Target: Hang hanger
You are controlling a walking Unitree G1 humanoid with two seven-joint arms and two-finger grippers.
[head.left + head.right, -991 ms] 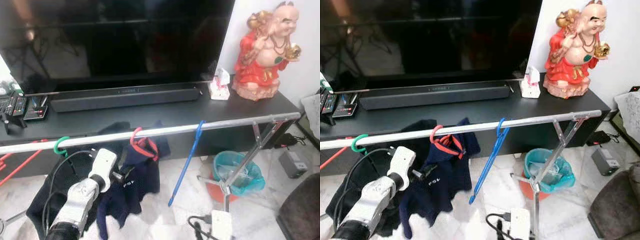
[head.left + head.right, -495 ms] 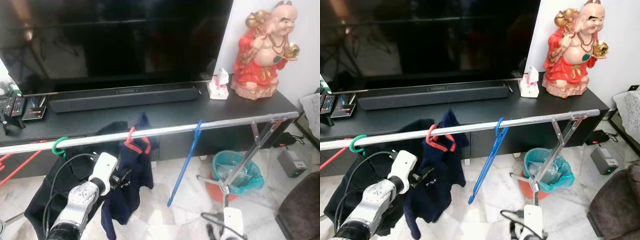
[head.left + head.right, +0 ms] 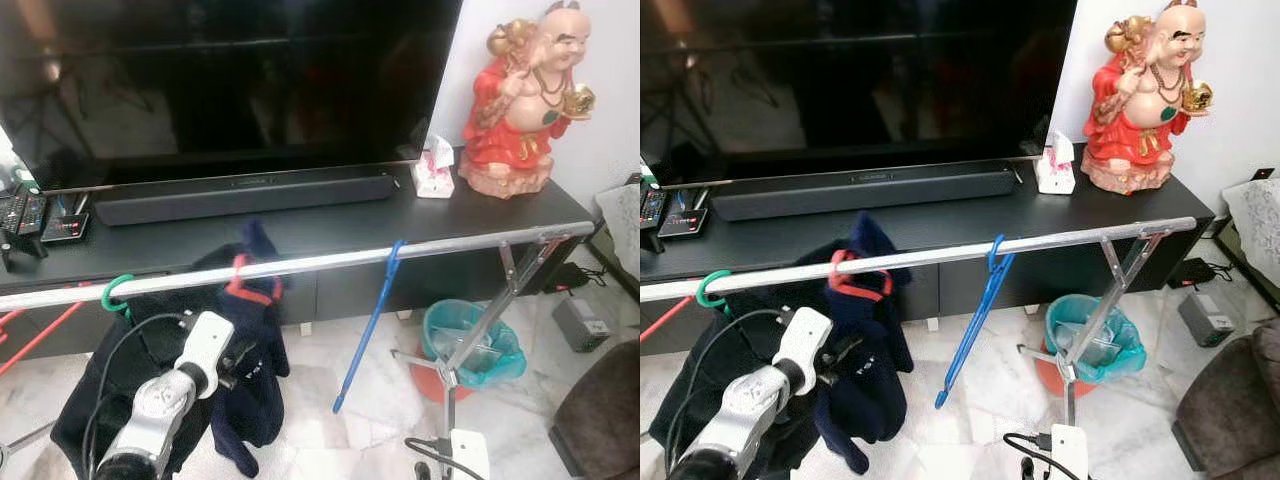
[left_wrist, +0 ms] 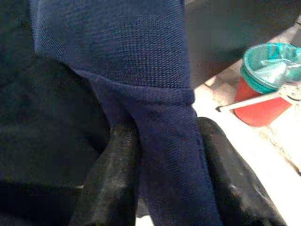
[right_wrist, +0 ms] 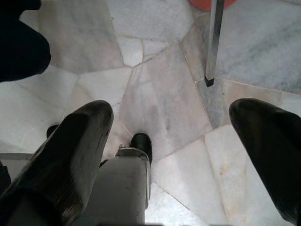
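A silver rail (image 3: pixel 320 260) runs across in front of a TV bench. On it hang a green hanger (image 3: pixel 118 291) with a black garment, a red hanger (image 3: pixel 240 283) carrying a navy garment (image 3: pixel 255 380), and a bare blue hanger (image 3: pixel 372 318). My left gripper (image 3: pixel 238 362) is below the rail, shut on a fold of the navy garment (image 4: pixel 162 141), which runs between the two black fingers (image 4: pixel 113 183). Low on the right, my right gripper (image 5: pixel 174 136) points down at the marble floor and is open with nothing in it.
A TV with a soundbar (image 3: pixel 245 192), a red figurine (image 3: pixel 520 100) and a tissue box (image 3: pixel 434 170) are on the dark bench behind the rail. The rail's leg (image 3: pixel 490 310) stands beside a teal-lined bin (image 3: pixel 472 340). A dark seat (image 3: pixel 605 420) is at the right.
The red hanger with the navy garment has slid left along the rail toward the green hanger, my left gripper still holding the cloth. My right arm has sunk lower in view.
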